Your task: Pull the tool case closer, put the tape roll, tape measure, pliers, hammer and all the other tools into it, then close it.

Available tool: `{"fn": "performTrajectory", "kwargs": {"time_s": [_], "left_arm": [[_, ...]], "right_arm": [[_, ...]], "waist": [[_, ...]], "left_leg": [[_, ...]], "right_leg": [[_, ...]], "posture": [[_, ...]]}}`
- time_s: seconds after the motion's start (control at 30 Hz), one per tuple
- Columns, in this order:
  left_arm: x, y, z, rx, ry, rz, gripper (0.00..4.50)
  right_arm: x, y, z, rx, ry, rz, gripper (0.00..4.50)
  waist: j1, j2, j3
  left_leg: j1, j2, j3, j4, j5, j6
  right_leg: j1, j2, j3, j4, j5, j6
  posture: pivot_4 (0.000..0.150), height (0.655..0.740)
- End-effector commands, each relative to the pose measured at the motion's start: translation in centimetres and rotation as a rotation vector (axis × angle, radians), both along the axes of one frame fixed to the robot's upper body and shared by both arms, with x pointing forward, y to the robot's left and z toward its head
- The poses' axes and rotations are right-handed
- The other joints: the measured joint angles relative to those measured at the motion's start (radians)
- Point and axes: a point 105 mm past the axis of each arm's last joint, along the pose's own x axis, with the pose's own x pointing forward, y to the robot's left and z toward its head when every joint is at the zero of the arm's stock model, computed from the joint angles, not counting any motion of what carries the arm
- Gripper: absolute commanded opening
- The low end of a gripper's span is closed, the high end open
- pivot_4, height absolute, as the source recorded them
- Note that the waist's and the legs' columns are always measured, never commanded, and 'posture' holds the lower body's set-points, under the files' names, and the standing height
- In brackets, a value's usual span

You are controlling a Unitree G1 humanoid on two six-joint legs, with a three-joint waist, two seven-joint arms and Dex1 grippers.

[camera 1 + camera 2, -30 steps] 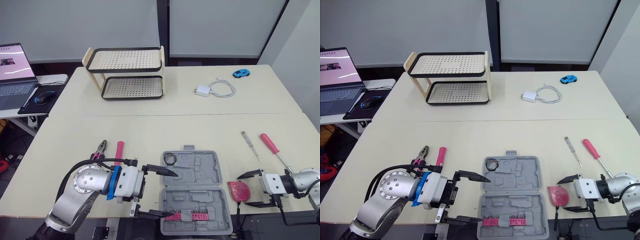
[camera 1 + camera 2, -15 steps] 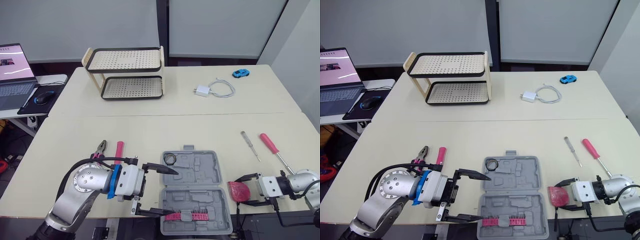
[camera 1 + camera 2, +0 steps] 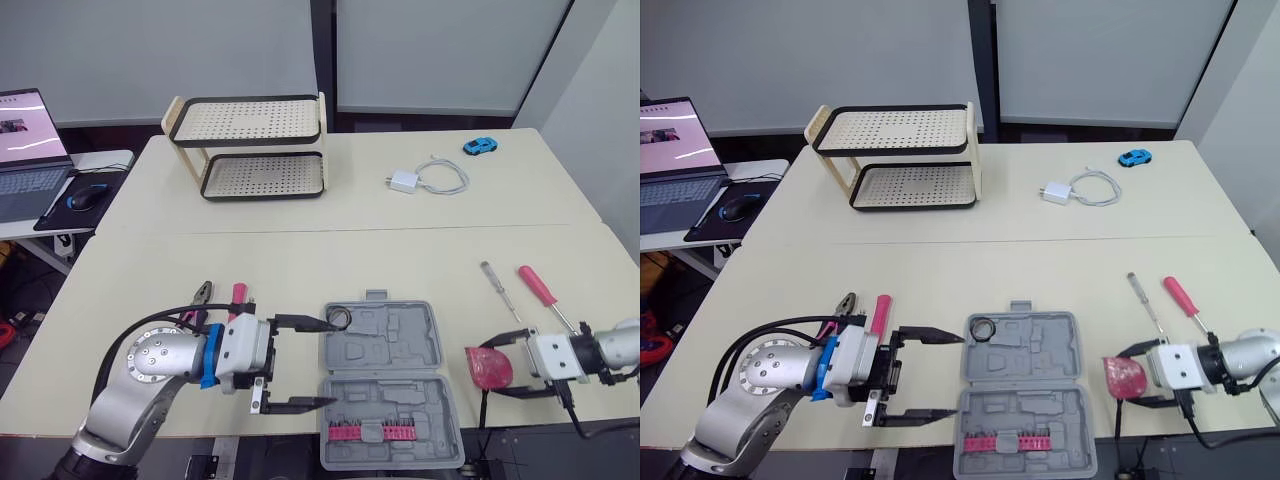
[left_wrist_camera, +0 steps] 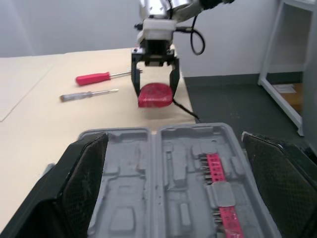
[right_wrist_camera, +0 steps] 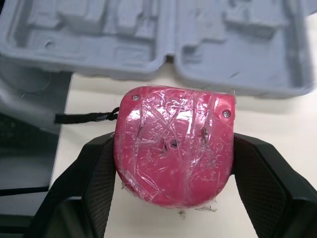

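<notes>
The grey tool case lies open at the table's near edge, with a black tape roll in its far left corner and a pink bit holder in the near half. My left gripper stands open just left of the case, holding nothing. To the right of the case, my right gripper is shut on the red tape measure, its fingers pressed against both sides. Pliers and a pink-handled hammer lie behind my left arm. Two screwdrivers lie at the right.
A two-shelf rack stands at the back left. A white charger with cable and a blue toy car lie at the back right. A laptop and mouse sit on a side table to the left.
My right gripper has shut on the tape measure and lifted it slightly off the table. My left gripper has pulled back left, off the case's edge.
</notes>
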Motion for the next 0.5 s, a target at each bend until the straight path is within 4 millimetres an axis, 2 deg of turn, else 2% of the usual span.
{"fn": "performTrajectory", "kwargs": {"time_s": [0.03, 0.17, 0.5], "left_arm": [[0.4, 0.2, 1.1, -0.019, -0.018, 0.035, 4.50], [1.0, -0.3, 1.4, -0.021, -0.027, 0.051, 4.50], [1.6, -1.8, 1.5, -0.030, -0.026, 0.042, 4.50]], "right_arm": [[1.2, 2.3, 2.9, 0.009, -0.005, -0.058, 3.15], [2.8, 3.9, 3.9, -0.086, -0.031, -0.145, 3.15], [3.4, 6.5, 4.0, -0.270, -0.015, -0.118, 3.15]], "waist": [[0.001, 0.000, 0.000], [0.003, 0.000, 0.000], [0.003, 0.000, 0.000]], "left_leg": [[0.000, 0.000, 0.000, 0.000, 0.000, 0.000], [-0.003, 0.000, -0.001, 0.000, 0.000, 0.000], [-0.005, -0.001, -0.002, 0.000, 0.000, 0.000]], "right_leg": [[0.000, 0.000, 0.000, 0.000, 0.000, 0.000], [-0.003, 0.000, -0.001, 0.000, 0.000, 0.000], [-0.004, -0.001, -0.002, -0.002, 0.000, 0.000]], "posture": [[0.150, 0.7400], [0.150, 0.7400], [0.150, 0.7400]]}}
